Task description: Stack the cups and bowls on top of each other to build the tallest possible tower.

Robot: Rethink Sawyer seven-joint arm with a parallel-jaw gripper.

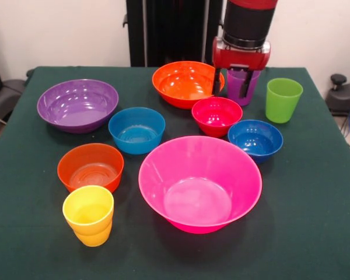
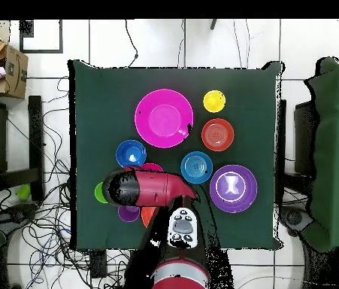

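Note:
All cups and bowls stand apart on the green table; nothing is stacked. My gripper hangs low at the far right in front of the purple cup. Its fingers are apart, one left of the cup and one in front of the cup. The cup stands on the table. The lime green cup is to its right, the big orange bowl to its left. The red bowl, dark blue bowl, big pink bowl, light blue bowl, big purple bowl, small orange bowl and yellow cup stand nearer.
In the overhead view my arm covers the red and big orange bowls in part. The purple cup and green cup show at its edge. A cardboard box and cables lie off the table.

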